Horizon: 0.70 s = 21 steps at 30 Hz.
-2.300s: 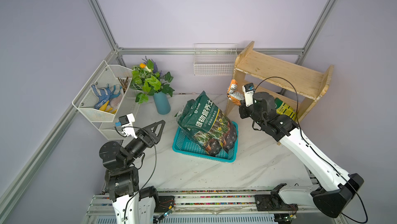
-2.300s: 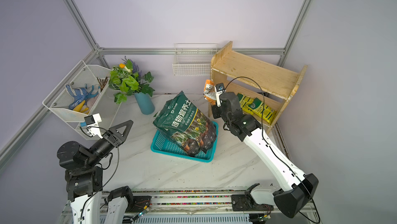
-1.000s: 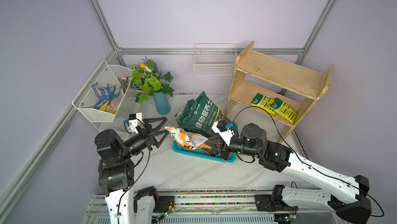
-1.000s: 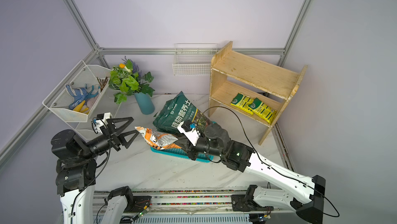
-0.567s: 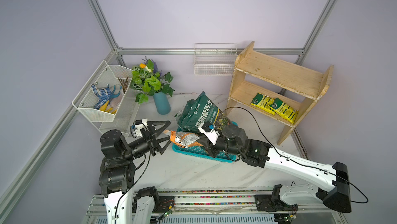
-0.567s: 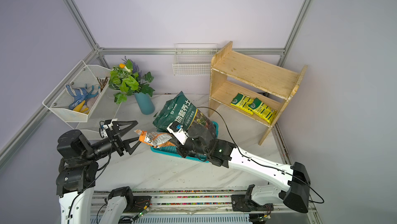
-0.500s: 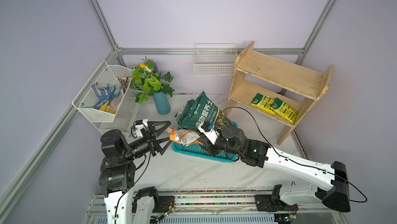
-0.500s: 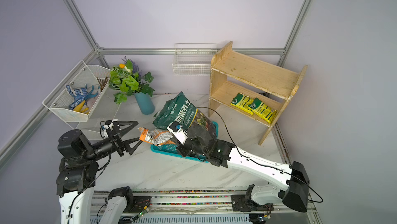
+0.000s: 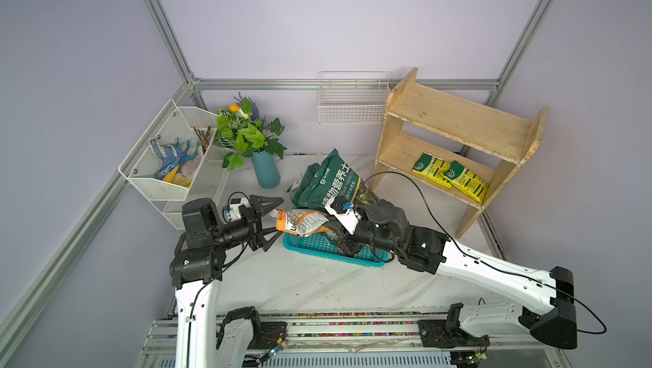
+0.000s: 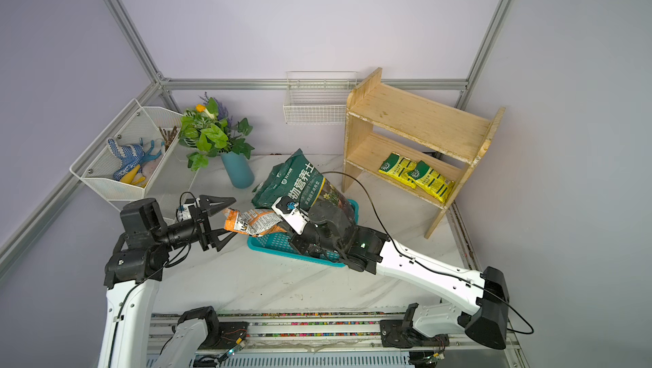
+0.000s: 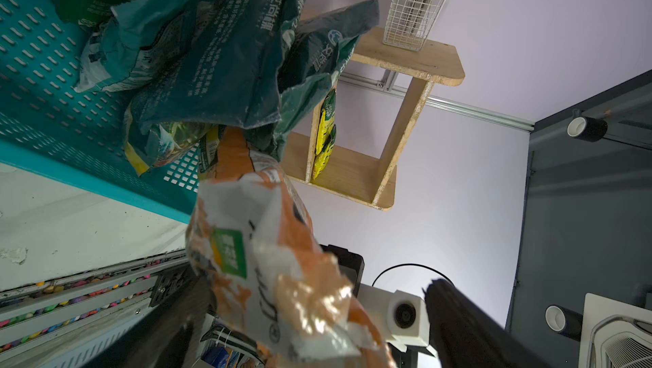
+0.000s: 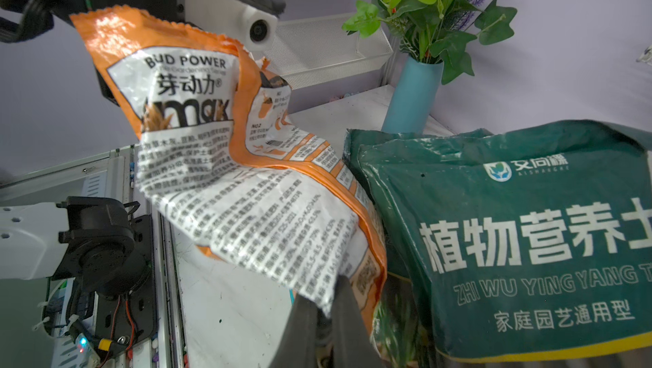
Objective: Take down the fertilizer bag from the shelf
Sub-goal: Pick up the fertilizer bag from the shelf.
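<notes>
The white tabletop [image 9: 300, 285] carries a pale wooden shelf [image 9: 455, 119] in its back right corner, two tiers, the upper one bare. The right arm [image 9: 487, 271] reaches from the front right corner to the tabletop's middle. The left arm [image 9: 194, 313] rises at the front left corner and points toward it.

A big green soil bag [image 9: 328, 183] leans in a teal basket [image 9: 310, 244] at the tabletop's middle. A wire bin [image 9: 169, 186] hangs on the left wall above the left edge. A smaller wire rack [image 9: 352, 108] hangs on the back wall, just beside the shelf. A plant [image 9: 247, 133] stands in a blue vase [image 9: 265, 174] at the back edge, left of the soil bag.

The fertilizer bag [image 9: 303, 221], orange, white and crumpled, is off the shelf. It is held in the air over the basket's left rim, lying roughly level between the two grippers. The right gripper [image 9: 331, 227] has its jaws clamped on one end of it, as its wrist view shows [image 12: 326, 299]. The left gripper [image 9: 277, 220] has its jaws wide apart with the bag's other end between them, not closed on it.

Two yellow packets [image 9: 450, 175] lie on the shelf's lower tier. Blue-dotted gloves [image 9: 167, 154] lie in the bin.
</notes>
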### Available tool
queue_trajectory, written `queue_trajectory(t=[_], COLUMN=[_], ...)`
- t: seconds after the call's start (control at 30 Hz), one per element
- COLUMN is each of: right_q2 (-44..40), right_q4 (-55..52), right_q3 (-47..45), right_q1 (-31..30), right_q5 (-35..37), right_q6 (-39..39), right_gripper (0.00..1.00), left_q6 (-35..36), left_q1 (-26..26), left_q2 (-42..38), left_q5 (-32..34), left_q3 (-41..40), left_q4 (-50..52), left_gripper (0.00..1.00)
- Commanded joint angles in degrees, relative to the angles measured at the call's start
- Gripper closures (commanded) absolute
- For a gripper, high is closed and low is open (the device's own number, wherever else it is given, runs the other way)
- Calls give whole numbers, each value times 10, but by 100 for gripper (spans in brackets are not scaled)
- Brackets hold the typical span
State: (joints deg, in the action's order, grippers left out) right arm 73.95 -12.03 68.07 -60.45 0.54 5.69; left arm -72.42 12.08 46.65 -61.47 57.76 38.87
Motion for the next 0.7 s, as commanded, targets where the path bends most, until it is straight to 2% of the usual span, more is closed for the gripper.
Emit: queue_trajectory(t=[0.0, 0.07, 0.1, 0.13, 0.17, 0.2, 0.27, 0.3, 0.5, 0.63, 0.67], right_q2=[-12, -8, -7, -7, -7, -7, -1, 3, 29, 28, 23], right_q4=[100, 105, 106, 106, 120, 124, 129, 128, 121, 120, 122], right_q3=[22, 22, 22, 22, 22, 21, 24, 27, 33, 8, -3], right_q1=[-9, -13, -15, -17, -17, -18, -19, -19, -19, -19, -19], right_q5=[-6, -6, -5, -5, -6, -6, -5, 0, 49, 67, 65], right_q6=[14, 17, 17, 17, 15, 15, 12, 10, -3, -24, -26], right_gripper=[100, 100, 100, 100, 100, 100, 100, 100, 100, 100, 92], left_q6=[35, 32, 33, 33, 33, 31, 27, 29, 26, 57, 82], left_q1=[0, -1, 0, -1, 0, -1, 0, -1, 0, 0, 0], left_q2=[8, 13, 15, 17, 18, 19, 23, 27, 32, 15, 11], left_q5=[18, 19, 17, 14, 12, 10, 2, -4, -7, 39, 58], left_q3=[29, 30, 29, 26, 22, 18, 11, 11, 26, 82, 108], left_q4=[9, -1, -4, -10, -15, -21, -32, -32, -28, 45, 73], left_gripper=[0, 0, 6, 18, 41, 59, 89, 99, 100, 100, 100])
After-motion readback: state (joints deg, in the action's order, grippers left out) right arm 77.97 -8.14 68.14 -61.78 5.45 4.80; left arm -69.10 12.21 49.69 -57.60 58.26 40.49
